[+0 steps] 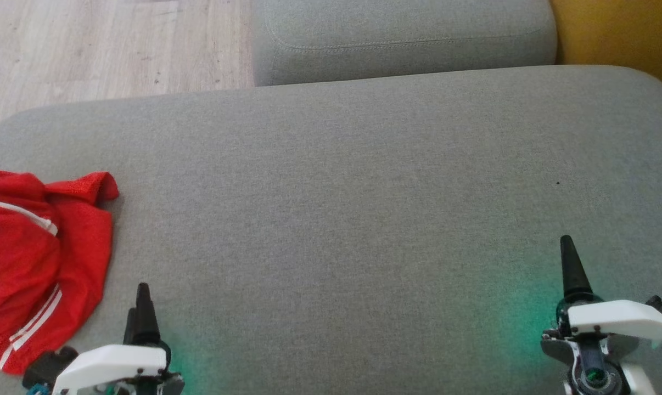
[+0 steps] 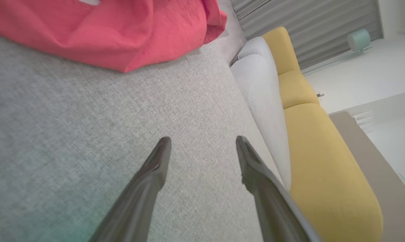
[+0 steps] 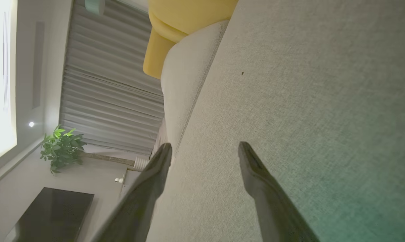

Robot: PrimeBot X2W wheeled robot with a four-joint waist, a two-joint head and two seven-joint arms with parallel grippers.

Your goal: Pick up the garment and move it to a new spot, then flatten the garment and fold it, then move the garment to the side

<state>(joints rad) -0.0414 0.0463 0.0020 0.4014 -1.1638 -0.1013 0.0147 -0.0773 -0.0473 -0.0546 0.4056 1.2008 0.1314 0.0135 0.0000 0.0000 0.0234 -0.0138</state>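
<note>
A red garment (image 1: 34, 258) with white stripes lies crumpled at the left edge of the grey cushion (image 1: 342, 208). In the left wrist view the garment (image 2: 115, 30) fills the top left, well beyond the fingers. My left gripper (image 1: 139, 302) hovers at the lower left, just right of the garment and apart from it, open and empty; its fingers (image 2: 155, 168) stand spread over bare fabric. At the lower right, far from the garment, my right gripper (image 1: 568, 258) is open too, with nothing between its fingers (image 3: 256, 174).
A second grey cushion (image 1: 402, 38) lies behind the large one, with wooden floor (image 1: 100, 49) at the upper left and a yellow seat (image 1: 622, 33) at the upper right. The right wrist view shows curtains (image 3: 105, 84), a potted plant (image 3: 61, 148) and a dark television screen (image 3: 51, 211).
</note>
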